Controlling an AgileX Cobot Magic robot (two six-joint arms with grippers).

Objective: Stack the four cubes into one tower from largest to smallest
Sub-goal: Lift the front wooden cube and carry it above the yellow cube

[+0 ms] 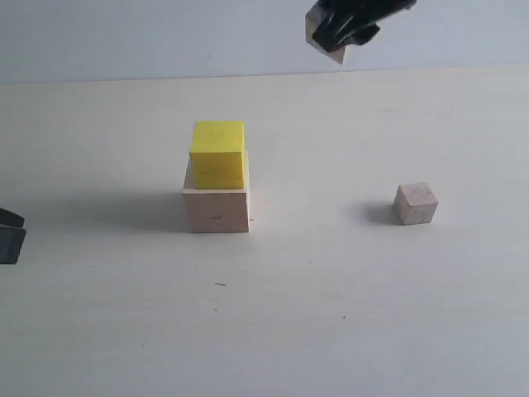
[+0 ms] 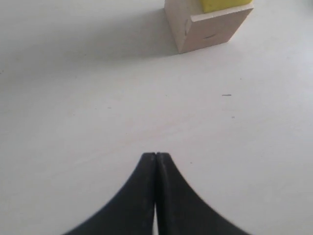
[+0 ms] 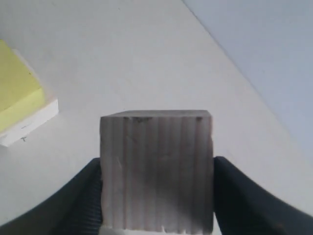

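**Item 1. Table.** Pale, flat, matte. Bears every item below except 2, 6 and 7.

**Item 2. Left gripper.** Nearest, low at the left edge. Jaws pressed together with nothing between them; well apart from the stack.

**Item 3. Small cube.** Bare wood, alone on the right, well apart from the stack. Sits flat, turned slightly so one vertical edge faces the exterior camera.

**Item 4. Large cube.** Bare wood and base of the tower, near the middle. A broad face squares to the exterior view.

**Item 5. Yellow cube.** Rests on item 4, upright, with a narrow pale margin showing around it.

**Item 6. Right gripper.** Farthest, high above the table, right of the stack. Jaws part-open and clamped on item 7.

**Item 7. Medium cube.** Held aloft by two opposite faces.
- Orientation: no long axis, all edges equal. Grain lines run parallel to the fingers. It appears tilted, with a corner lowest, in the exterior view.
- Handling (judged): light, rigid, not fragile. Bare wood should give the pads fair purchase. Flat opposite faces are the proper hold, gripped mid-height.
- Placement (judged): the yellow top may be smoother, so it should be levelled, centred and set down gently before release.
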